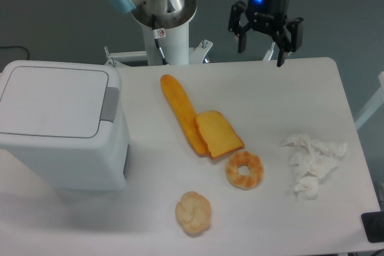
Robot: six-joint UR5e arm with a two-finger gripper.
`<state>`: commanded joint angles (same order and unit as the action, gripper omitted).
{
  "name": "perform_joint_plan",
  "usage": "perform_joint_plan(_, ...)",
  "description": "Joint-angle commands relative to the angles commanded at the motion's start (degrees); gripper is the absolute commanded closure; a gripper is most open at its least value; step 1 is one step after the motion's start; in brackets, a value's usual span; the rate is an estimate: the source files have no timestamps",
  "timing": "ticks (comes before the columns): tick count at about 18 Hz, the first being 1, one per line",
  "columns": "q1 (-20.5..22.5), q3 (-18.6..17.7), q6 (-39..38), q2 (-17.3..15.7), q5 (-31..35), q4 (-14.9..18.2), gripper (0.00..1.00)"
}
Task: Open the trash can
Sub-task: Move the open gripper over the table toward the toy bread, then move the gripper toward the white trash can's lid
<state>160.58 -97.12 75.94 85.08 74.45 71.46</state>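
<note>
The trash can (60, 130) is a big white boxy bin at the left of the table, its flat lid down and its grey push tab (109, 104) on the lid's right edge. My gripper (261, 52) hangs open and empty above the table's far edge, well to the right of the bin. A blue light glows on its wrist.
On the table lie a long yellow baguette (180, 112), a slice of bread (217, 133), a ring-shaped donut (244, 169), a round bun (193, 212) and crumpled white tissue (312, 163). The arm's white base post (165, 22) stands behind the table. A dark object (373, 227) sits at the bottom right corner.
</note>
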Motion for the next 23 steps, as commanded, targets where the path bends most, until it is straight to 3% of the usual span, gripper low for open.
perform_joint_plan(5, -0.88, -0.09, -4.20, -0.53, -0.18, 0.09, 0.00)
perform_joint_plan(14, -7.73, 0.61, -18.79, -0.44, -1.06, -0.18, 0.00)
perform_joint_plan(23, -11.87, 0.88, -31.89, 0.00, -3.24, -2.90, 0.00)
